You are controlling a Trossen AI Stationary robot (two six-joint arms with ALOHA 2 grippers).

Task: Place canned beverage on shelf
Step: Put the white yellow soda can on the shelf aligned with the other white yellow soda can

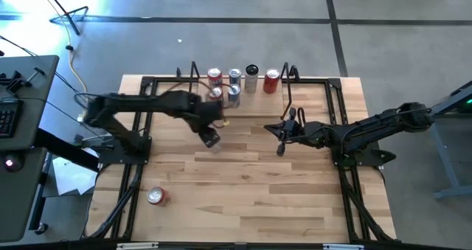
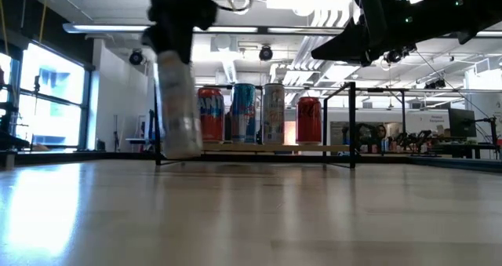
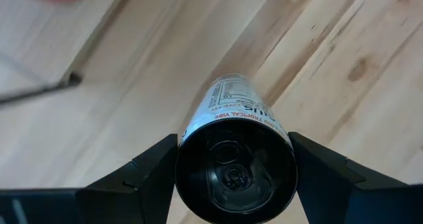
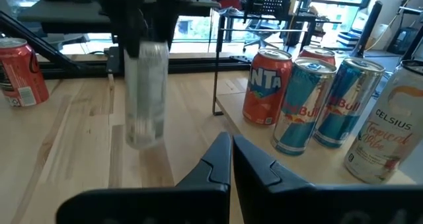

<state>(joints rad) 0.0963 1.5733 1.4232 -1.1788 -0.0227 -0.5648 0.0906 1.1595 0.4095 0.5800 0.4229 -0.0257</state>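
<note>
My left gripper (image 1: 211, 139) is shut on a slim pale can with a black top (image 3: 234, 174), left of the table's middle. The can stands upright in the low view (image 2: 179, 101) and the right wrist view (image 4: 145, 95), its base at or just above the tabletop. The shelf (image 2: 274, 148) stands at the far edge, with several cans on its plank (image 1: 234, 76). My right gripper (image 4: 231, 159) is shut and empty, right of the middle (image 1: 280, 147), and points toward the left gripper. My left gripper pinches the slim can between its two fingers (image 3: 155, 166), which lie on two opposite sides of the wall just below the top rim (image 3: 188, 135). The fingers come from above and point down. The can hangs upright below them; I cannot tell whether its base touches the table.
A red can (image 1: 155, 197) lies on the table near the front left and also shows in the right wrist view (image 4: 20, 72). Black rails (image 1: 346, 169) run along the table's left and right sides. Bare wood lies between the grippers and the near edge.
</note>
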